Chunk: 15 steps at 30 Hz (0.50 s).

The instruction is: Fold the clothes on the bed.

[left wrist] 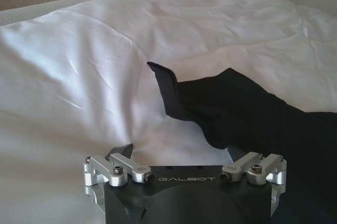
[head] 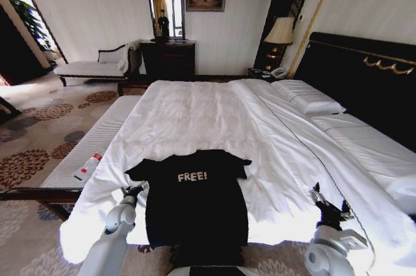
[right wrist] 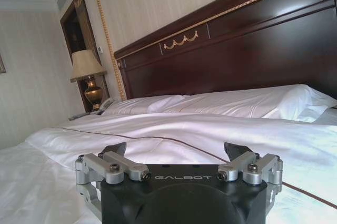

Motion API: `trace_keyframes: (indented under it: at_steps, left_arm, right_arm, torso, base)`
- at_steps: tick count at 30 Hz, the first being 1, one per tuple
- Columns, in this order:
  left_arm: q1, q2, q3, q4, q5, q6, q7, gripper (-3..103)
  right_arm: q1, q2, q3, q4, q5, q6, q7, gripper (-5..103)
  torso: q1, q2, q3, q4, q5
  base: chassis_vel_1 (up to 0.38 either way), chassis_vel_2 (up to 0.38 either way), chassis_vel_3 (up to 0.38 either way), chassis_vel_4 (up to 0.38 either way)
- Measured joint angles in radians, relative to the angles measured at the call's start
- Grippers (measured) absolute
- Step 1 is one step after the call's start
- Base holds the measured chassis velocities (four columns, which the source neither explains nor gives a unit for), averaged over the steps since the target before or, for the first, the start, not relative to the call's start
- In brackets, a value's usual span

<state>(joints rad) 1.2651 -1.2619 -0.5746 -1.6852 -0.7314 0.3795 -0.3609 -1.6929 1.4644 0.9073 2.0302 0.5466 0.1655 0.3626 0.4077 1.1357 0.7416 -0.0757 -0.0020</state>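
The clothes, a black T-shirt (head: 195, 201) with white "FREE!" lettering, lie flat, chest up, at the near edge of the bed (head: 195, 110), and the hem hangs over that edge. My left gripper (head: 133, 191) hovers beside the shirt's left sleeve. In the left wrist view this gripper (left wrist: 180, 151) is open, with the sleeve (left wrist: 169, 91) just ahead of its fingers and nothing between them. My right gripper (head: 323, 202) is over white bedding well to the right of the shirt. The right wrist view shows it (right wrist: 175, 149) open and empty, facing the pillows.
A striped bench (head: 97, 139) with a white and red bottle (head: 88, 167) runs along the bed's left side. Pillows (head: 307, 97) and a dark headboard (head: 364, 71) are on the right. A chaise (head: 91, 68), a dresser (head: 168, 58) and a lamp (head: 281, 31) stand at the far wall.
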Motion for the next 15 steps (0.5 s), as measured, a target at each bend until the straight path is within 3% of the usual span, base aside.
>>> trace_keyframes:
  at_steps: [15]
  left_arm:
    - [-0.009, 0.023, -0.011, -0.022, 0.001, -0.033, -0.001, 100]
  right_arm:
    - [-0.034, 0.027, -0.008, 0.040, -0.026, 0.002, 0.003, 100]
  torso:
    - [0.000, 0.000, 0.000, 0.0000, 0.0001]
  base:
    - [0.000, 0.000, 0.000, 0.000]
